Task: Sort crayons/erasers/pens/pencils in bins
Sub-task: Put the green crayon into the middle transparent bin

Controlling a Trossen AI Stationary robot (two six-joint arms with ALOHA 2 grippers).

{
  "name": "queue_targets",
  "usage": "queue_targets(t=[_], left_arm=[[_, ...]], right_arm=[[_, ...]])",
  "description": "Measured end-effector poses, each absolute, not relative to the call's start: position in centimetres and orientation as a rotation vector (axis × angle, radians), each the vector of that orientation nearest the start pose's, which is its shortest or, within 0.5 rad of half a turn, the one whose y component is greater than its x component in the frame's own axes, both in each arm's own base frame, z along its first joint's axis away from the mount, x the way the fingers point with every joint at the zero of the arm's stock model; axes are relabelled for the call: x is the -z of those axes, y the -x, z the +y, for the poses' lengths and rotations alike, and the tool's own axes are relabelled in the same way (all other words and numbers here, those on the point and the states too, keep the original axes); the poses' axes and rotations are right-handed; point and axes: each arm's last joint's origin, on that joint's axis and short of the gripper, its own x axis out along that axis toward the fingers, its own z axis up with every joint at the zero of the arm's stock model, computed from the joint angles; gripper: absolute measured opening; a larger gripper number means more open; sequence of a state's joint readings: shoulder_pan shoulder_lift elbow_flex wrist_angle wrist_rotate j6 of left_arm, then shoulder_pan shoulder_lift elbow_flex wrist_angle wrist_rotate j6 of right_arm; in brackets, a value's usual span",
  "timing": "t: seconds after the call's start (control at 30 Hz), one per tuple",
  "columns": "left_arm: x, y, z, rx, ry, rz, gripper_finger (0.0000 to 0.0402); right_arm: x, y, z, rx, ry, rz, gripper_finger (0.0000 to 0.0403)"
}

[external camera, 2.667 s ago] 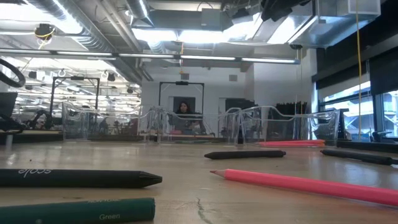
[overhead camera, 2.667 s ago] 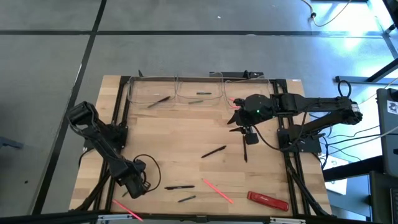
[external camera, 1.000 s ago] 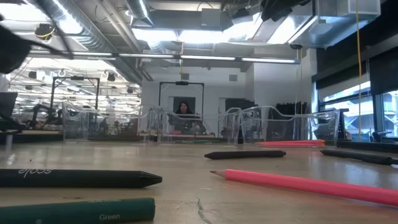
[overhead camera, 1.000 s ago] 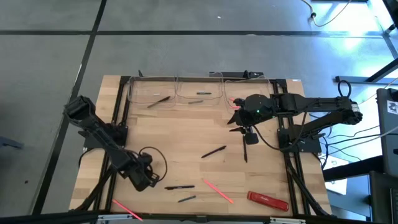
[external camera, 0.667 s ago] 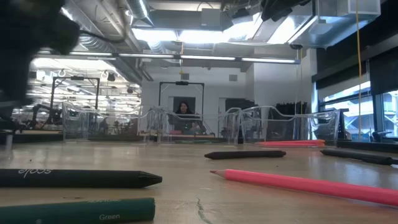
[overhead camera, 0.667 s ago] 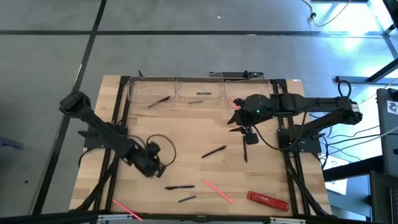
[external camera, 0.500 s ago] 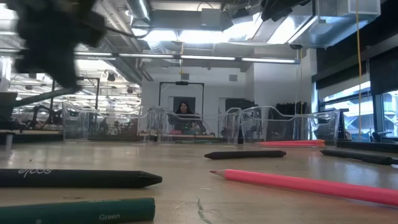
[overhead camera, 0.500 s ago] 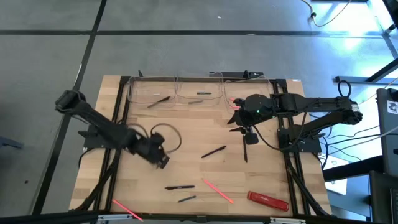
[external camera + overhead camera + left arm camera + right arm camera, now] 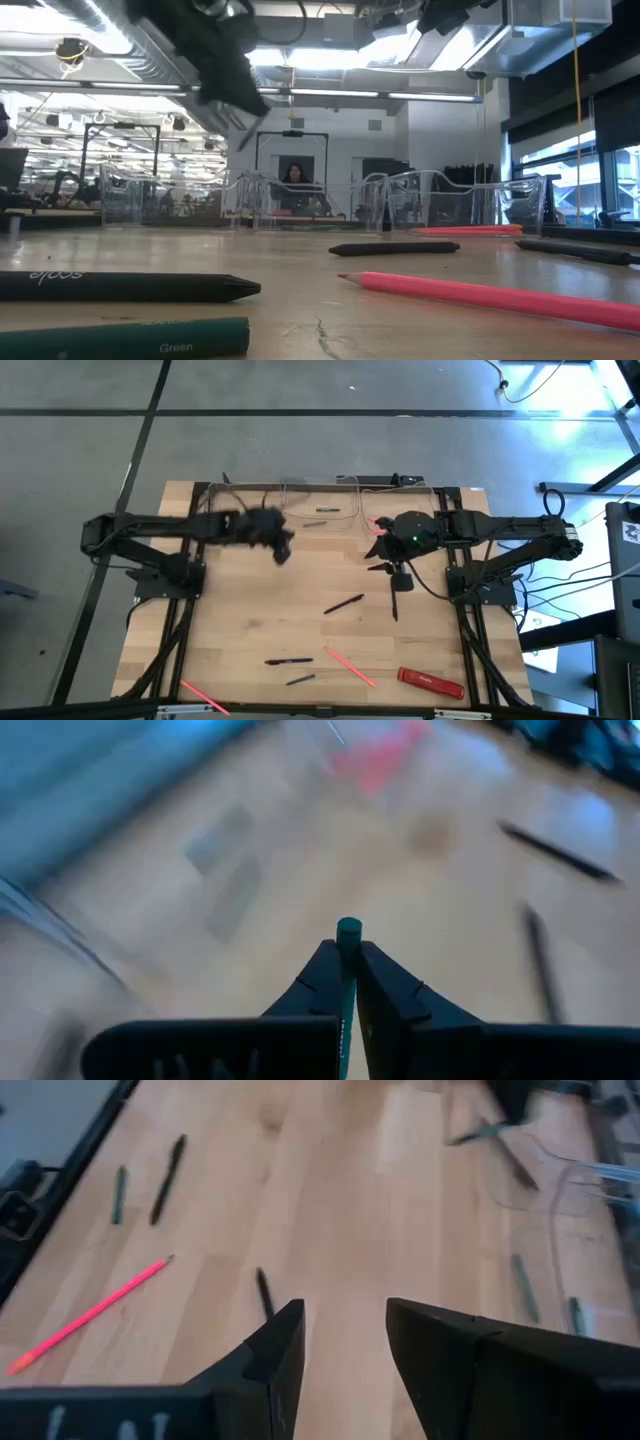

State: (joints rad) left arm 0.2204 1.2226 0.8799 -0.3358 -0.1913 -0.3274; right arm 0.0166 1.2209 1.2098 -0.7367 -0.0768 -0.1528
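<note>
Your left gripper point(image 9: 283, 550) has swung up from the near left corner of the surface point(image 9: 300, 610) to the far side, and now it hangs by the bins point(image 9: 322, 512). It is pinched shut on a thin green crayon point(image 9: 347, 982) — you can see the tip poke out between the two fingers point(image 9: 322, 982) in the left wrist view. This arm looks blurry in the high view.

Your right gripper point(image 9: 396, 582) sits out over the surface near the right bin, with its fingers point(image 9: 275, 1348) spread apart and nothing between them.

Look at what lies loose on the surface: a black pen point(image 9: 343, 603) near the middle, another black pen point(image 9: 289, 660) near the front, a pink pencil point(image 9: 350, 667) next to it, and a short green crayon point(image 9: 300, 680) close by. A pink stick point(image 9: 203, 697) lies at the front left edge. A flat red bar point(image 9: 431, 682) lies at the front right.

Some sticks lie in the bins — a short grey one point(image 9: 323, 510) in the middle bin, and pink ones point(image 9: 468, 230) in the right bin.
</note>
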Motion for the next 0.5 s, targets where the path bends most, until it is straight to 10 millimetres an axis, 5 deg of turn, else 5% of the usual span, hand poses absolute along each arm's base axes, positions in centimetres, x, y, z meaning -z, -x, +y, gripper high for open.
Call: queue_targets(t=[0.23, 0.5], left_arm=[[-28.7, -26.3, 13.6, -0.549, 0.147, 0.531, 0.0008], [-25.9, -29.1, 18.5, -0.572, 0.071, 0.627, 0.0009]], right_arm=[[-34.3, -24.6, 0.4, -0.052, 0.132, 0.741, 0.0145], [-34.5, -24.8, 0.1, 0.048, 0.148, 0.719, 0.0145]])
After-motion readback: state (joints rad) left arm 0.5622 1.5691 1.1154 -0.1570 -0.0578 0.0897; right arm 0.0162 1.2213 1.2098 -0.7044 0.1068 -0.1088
